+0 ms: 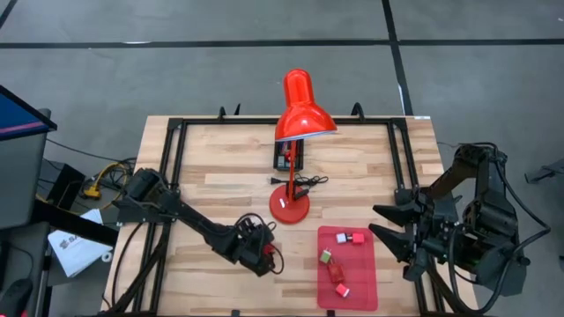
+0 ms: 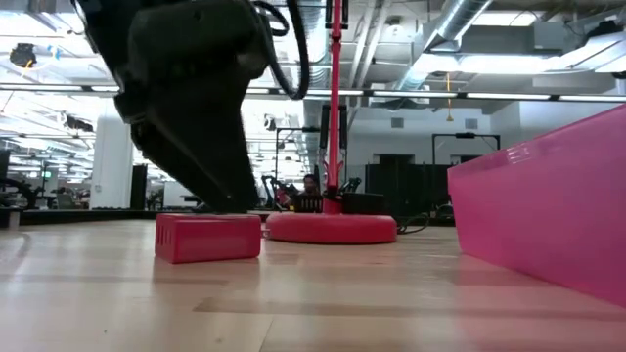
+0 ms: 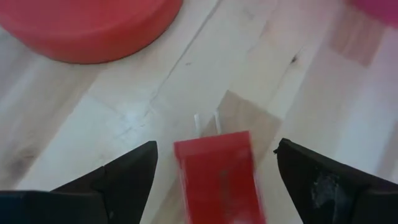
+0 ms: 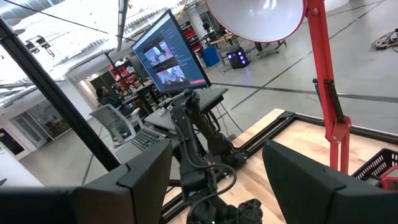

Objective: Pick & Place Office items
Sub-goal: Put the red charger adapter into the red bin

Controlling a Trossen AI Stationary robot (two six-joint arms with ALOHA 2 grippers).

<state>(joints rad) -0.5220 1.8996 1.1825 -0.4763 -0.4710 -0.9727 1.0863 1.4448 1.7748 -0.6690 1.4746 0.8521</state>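
Wooden table [image 1: 352, 167]: left fingers [image 3: 214, 180] (spread) straddle red block [image 3: 217, 174]

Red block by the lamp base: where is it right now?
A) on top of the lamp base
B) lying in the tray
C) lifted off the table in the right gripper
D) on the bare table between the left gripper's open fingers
D: the left wrist view shows the red block lying on the wood between the spread fingers of the left gripper, and the low view shows it flat on the table, beside the lamp base.
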